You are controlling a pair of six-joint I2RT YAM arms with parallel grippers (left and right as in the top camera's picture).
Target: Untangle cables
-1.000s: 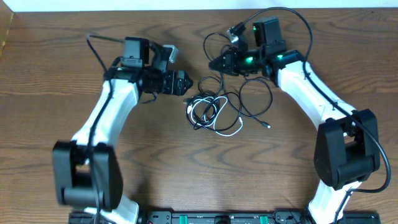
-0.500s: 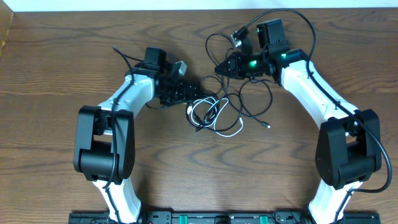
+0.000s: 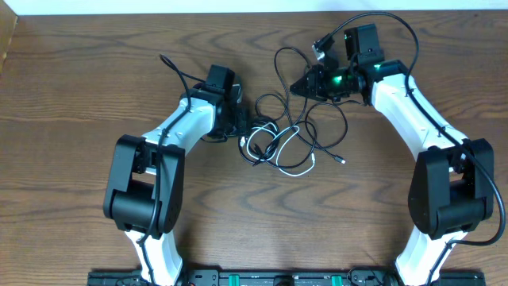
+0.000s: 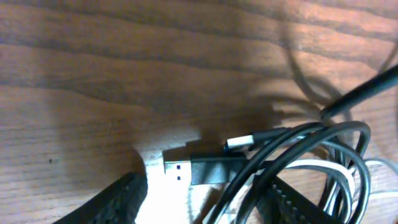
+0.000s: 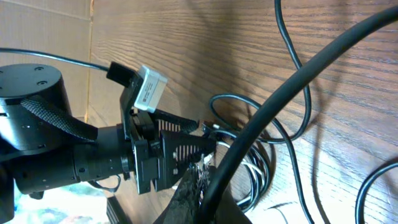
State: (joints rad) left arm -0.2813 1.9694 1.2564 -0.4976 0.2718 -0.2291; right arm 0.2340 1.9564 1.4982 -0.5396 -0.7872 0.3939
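Left gripper (image 4: 208,202): fingers (image 4: 121,199) stood apart and low over the table, nothing clamped.
Between the left fingers: a black USB plug (image 4: 177,169), metal end bare and lying flat on the wood, with several black strands crossing the same gap.
Just ahead of the left gripper: the cable bundle (image 3: 274,143), loose overlapping loops of black cord lying on the table, its near edge at the fingertips.
White cable (image 3: 298,168): threaded through the bundle, curving out on the side away from the left gripper.
Free plug end (image 3: 341,161): small, at the tip of a black strand, beyond the bundle and well apart from both grippers.
Right gripper (image 3: 304,84): fingers closed together on a black cable (image 5: 280,99).
Held black cable: ran up and away from the right fingers in a raised loop, with further black strands trailing down from that gripper towards the bundle.
Facing the right gripper: the left gripper across the bundle, the loops lying between the two.
Table (image 3: 79,95): dark wood grain, carrying the bundle.
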